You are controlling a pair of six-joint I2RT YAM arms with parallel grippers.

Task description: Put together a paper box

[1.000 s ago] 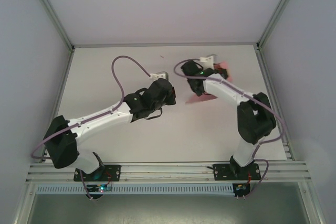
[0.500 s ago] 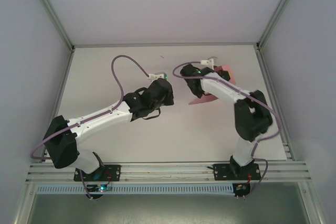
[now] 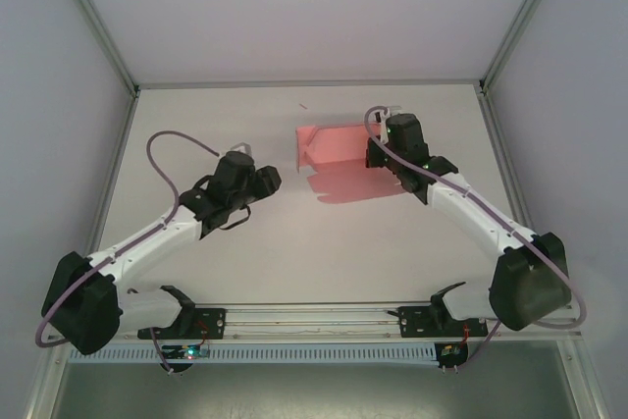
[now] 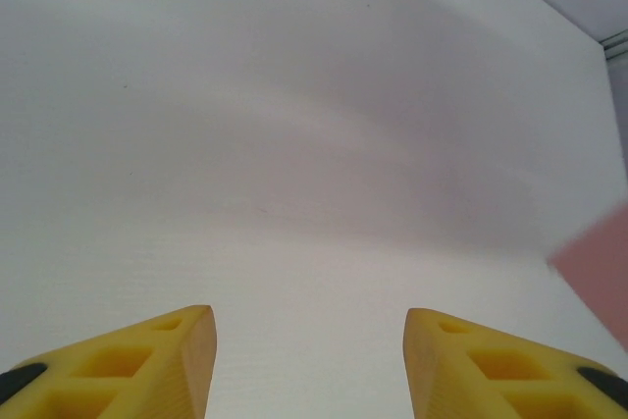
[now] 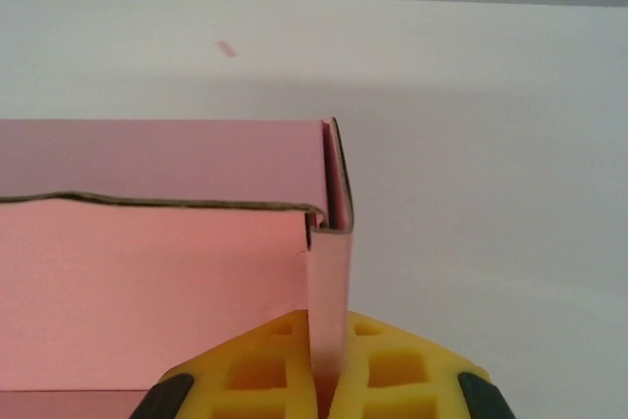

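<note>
The pink paper box (image 3: 339,144) is held up above the table (image 3: 245,262) at the back middle, partly folded, with a pink flap hanging beneath it. My right gripper (image 3: 378,149) is shut on its right side wall; in the right wrist view the yellow fingertips (image 5: 378,380) pinch a narrow upright pink panel (image 5: 329,282), and the box's inside face (image 5: 147,282) spreads to the left. My left gripper (image 3: 263,179) sits left of the box, apart from it. In the left wrist view its fingers (image 4: 128,365) stand partly open over bare table, with a pink corner (image 4: 599,267) at the right edge.
Grey walls and metal frame posts (image 3: 93,22) enclose the white table. A small dark speck (image 3: 303,105) lies near the back edge. The purple cable (image 3: 172,159) loops over the left arm.
The right gripper swung toward the back middle and carried the box along, now spread out to its left. The left arm drew back to the left, away from the box.
</note>
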